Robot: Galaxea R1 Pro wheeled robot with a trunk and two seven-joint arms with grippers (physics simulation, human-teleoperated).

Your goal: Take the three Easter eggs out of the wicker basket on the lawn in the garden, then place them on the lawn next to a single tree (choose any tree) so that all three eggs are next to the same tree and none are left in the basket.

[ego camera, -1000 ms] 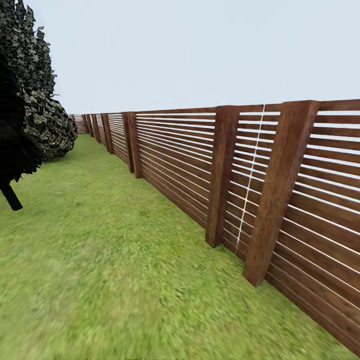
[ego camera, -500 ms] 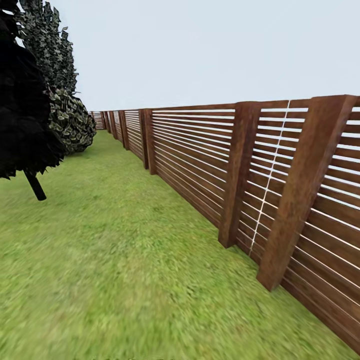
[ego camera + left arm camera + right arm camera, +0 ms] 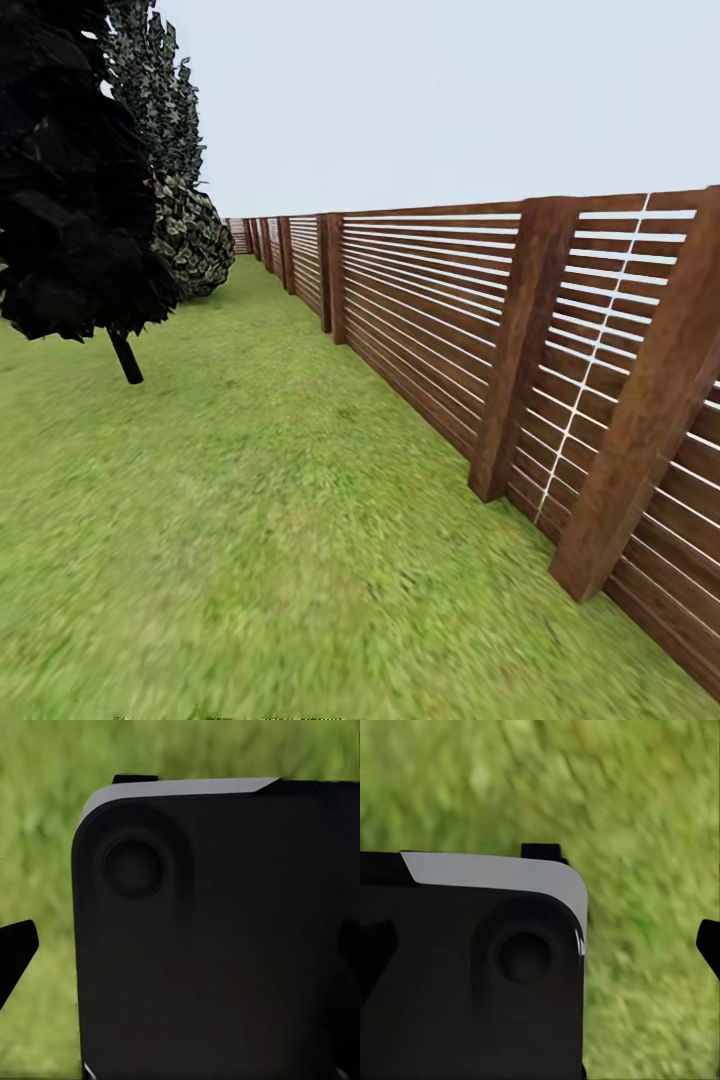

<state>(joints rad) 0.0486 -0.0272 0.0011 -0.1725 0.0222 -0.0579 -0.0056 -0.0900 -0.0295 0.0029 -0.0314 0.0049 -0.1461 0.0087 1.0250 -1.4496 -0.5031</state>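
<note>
The Easter eggs and the wicker basket are out of view. The lawn [image 3: 230, 520] spreads green and mottled across the head view. In the left wrist view my left gripper [image 3: 180, 952] hangs over blurred grass, one dark fingertip [image 3: 16, 949] at each side edge and a black robot panel [image 3: 217, 937] behind the gap. My right gripper [image 3: 540, 945] looks the same, with a fingertip [image 3: 709, 943] at the edge, a black panel [image 3: 472, 975] and grass [image 3: 652, 832] beyond. Both stand open and hold nothing.
A brown slatted wooden fence [image 3: 520, 340] with thick posts runs along the right, from close by into the distance. At the left stand a dark leafy conifer-like tree [image 3: 70, 180] on a thin trunk and a mottled shrub [image 3: 190, 240] behind it. Open grass lies between.
The whole head view has shifted: the camera has turned left, so the fence and the dark trees now sit further right in the picture. Nothing was grasped or released.
</note>
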